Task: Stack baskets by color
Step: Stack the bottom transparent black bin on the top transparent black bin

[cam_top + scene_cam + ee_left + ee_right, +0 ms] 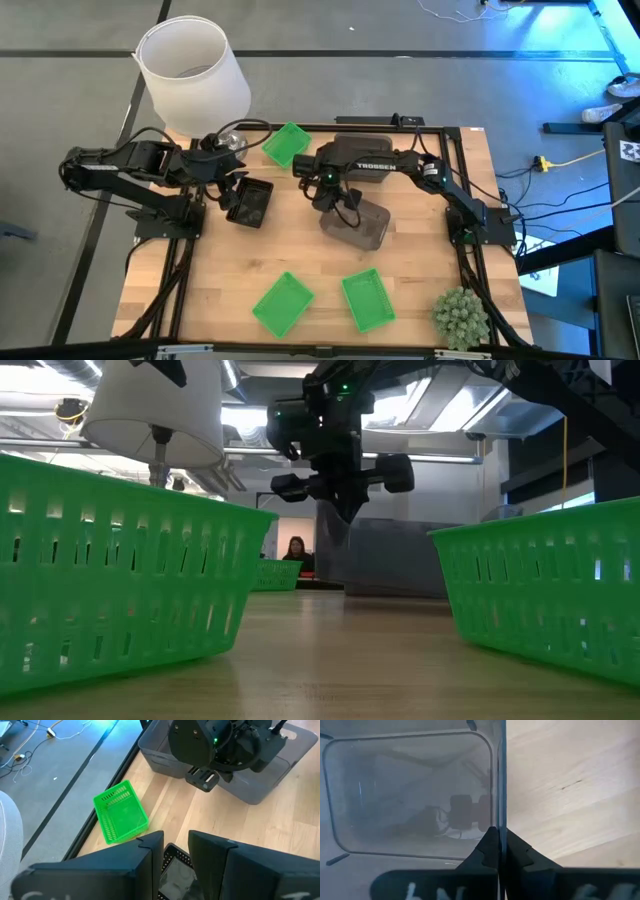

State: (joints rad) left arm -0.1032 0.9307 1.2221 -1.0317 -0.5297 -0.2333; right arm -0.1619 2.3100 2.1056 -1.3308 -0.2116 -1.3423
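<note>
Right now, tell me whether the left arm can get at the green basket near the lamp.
Probably yes: the green basket lies apart on bare table, and the left fingers are empty.

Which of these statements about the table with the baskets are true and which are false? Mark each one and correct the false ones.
1. The right gripper is shut on the wall of the grey basket. True.
2. Four green baskets are on the table. False: there are three, one at the far edge and two near the front.
3. The left gripper is above the black basket. True.
4. The green baskets are already stacked. False: each lies apart from the others.
5. The plant ball sits at the table's front right corner. True.
6. The white lampshade stands in the middle of the table. False: it stands off the far left corner.
</note>
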